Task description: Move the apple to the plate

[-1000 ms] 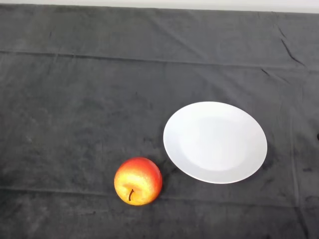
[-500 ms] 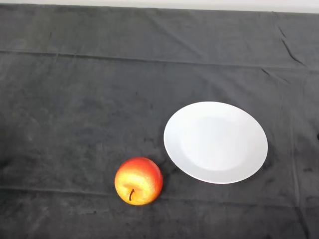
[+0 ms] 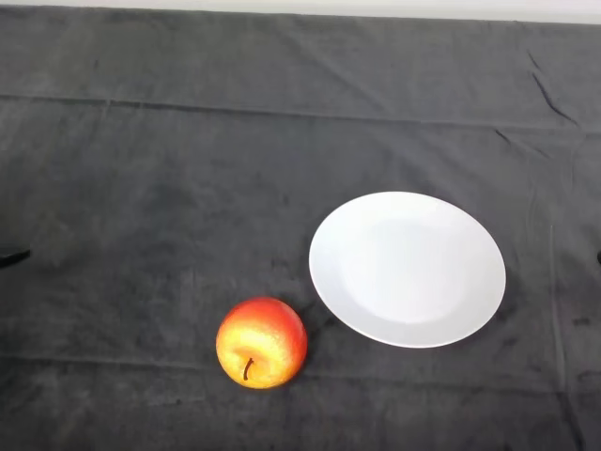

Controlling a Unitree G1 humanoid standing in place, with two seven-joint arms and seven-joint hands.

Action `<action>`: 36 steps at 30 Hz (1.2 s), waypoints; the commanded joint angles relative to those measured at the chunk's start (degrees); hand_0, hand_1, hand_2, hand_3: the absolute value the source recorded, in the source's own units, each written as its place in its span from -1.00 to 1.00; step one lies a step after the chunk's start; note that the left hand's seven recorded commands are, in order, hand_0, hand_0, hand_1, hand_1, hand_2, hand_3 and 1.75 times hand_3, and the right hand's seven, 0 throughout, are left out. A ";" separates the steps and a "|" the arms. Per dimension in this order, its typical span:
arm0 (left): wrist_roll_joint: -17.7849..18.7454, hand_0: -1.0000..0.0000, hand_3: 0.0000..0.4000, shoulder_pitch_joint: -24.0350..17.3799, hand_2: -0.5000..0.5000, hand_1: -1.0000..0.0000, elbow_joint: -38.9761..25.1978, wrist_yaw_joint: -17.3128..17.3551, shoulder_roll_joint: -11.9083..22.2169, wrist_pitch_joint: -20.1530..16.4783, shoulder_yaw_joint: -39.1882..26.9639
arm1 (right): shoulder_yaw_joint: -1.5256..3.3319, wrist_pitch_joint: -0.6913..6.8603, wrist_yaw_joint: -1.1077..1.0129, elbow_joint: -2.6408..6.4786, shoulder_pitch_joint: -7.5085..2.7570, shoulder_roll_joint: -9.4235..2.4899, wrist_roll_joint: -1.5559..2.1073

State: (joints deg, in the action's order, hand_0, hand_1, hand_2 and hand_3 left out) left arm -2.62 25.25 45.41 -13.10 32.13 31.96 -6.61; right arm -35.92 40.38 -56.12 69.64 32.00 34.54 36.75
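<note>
A round red-and-yellow apple sat on the dark grey cloth in the lower middle of the frame, a little left of centre. Its dimple and short brown stem faced up and slightly toward the bottom edge. The red was deepest along its upper and right side, and the yellow showed mostly on the left and front.

A plain white round plate lay to the upper right of the apple, in the right-centre of the frame. Fruit and plate were near each other but apart, with a narrow strip of cloth between the apple's upper right side and the plate's lower left rim. The apple stood on the cloth, not on the plate.

The cloth covered the whole table, with long creases running across the upper part of the frame and a few short folds at the upper right.

At the left edge, about halfway down, a small dark tip of the robot's hand reached into view. Too little of it showed to tell how its fingers were set.
</note>
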 commanded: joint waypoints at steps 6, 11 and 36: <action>-4.71 1.00 -1.00 -3.73 0.00 1.00 -8.97 -0.83 -2.50 -4.01 4.43 | -1.45 0.03 0.22 -0.59 -0.73 0.94 -0.58; -6.23 1.00 -1.00 -4.66 0.00 1.00 -12.32 0.29 -3.68 -5.46 6.50 | -1.45 0.00 0.32 -0.75 -0.80 0.88 -0.56; -7.24 1.00 -1.00 -7.75 0.00 1.00 -31.70 3.75 -10.16 -16.58 13.75 | -1.46 -0.04 0.81 -1.45 -1.08 0.60 -0.41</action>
State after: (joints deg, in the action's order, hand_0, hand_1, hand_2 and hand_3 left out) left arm -9.23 18.59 16.30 -8.91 22.09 15.99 7.14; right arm -35.92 40.38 -55.91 69.61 31.99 34.53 36.75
